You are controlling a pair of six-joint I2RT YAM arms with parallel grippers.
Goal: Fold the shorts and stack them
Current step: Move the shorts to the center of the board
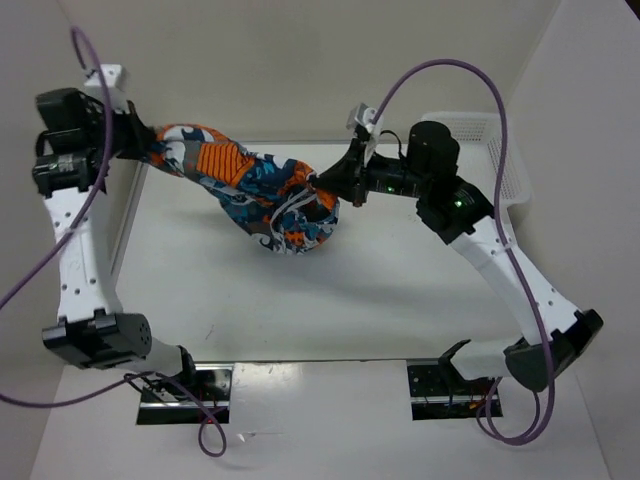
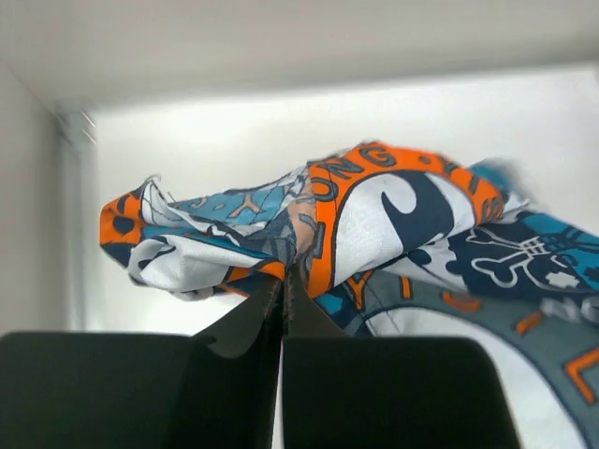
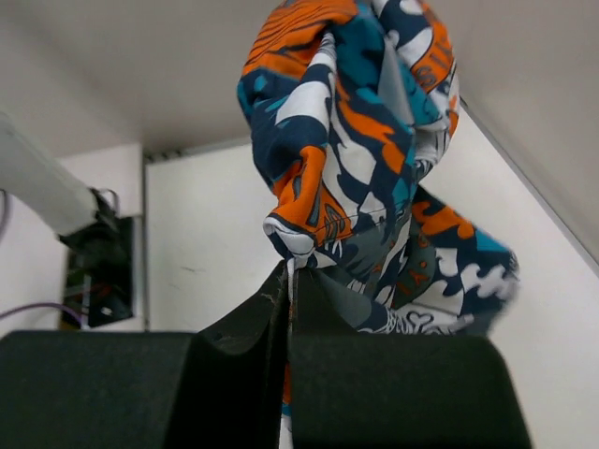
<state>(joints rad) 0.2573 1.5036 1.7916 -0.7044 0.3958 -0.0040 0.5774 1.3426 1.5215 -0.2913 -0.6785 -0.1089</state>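
The shorts point(image 1: 262, 187), printed in teal, orange, white and black, hang bunched in the air over the back of the table, stretched between both grippers. My left gripper point(image 1: 150, 148) is shut on their left end; in the left wrist view the cloth point(image 2: 374, 224) is pinched at the fingertips point(image 2: 284, 281). My right gripper point(image 1: 322, 184) is shut on their right end; in the right wrist view the fabric point(image 3: 356, 159) rises from the closed fingertips point(image 3: 288, 273). The lower bulge of the shorts sags toward the table.
A white mesh basket point(image 1: 497, 150) stands at the back right, behind the right arm. The white table point(image 1: 300, 300) has raised walls at the back and sides. Purple cables loop over both arms.
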